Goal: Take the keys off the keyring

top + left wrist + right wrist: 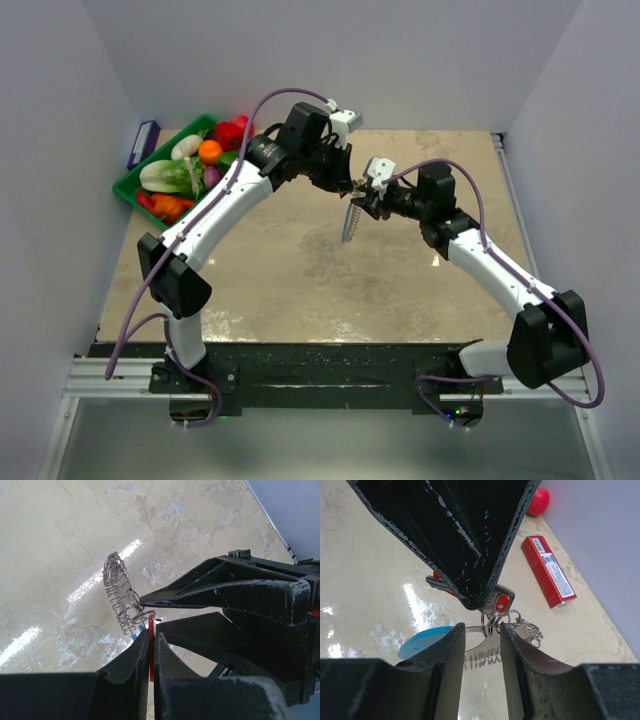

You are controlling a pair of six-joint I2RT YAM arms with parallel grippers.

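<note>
Pinching the flat red head of a key (pixel 502 601) between its tips, the left gripper (pixel 152 632) is closed tight, with only that thin red sliver showing between its fingers. The keyring (pixel 120 592) hangs in the air from this key, a floppy string of small silvery rings and keys (pixel 350 222) dangling just below the gripper and clear of the tabletop (pixel 300 280). A bright blue tag (pixel 422 644) sits on the ring close under the pinched key.

The right gripper (pixel 481 627) meets the left one tip to tip from the opposite side. Its fingers stand partly open, one on either side of a silvery ring just under the red key. Whether they press on that ring cannot be told.

Farther out, a long red box (pixel 548 571) lies on the tabletop near the wall, with a red ball (pixel 538 501) beyond it. A green tray (pixel 122 188) of toy vegetables sits at the far left corner, well apart from both grippers.
</note>
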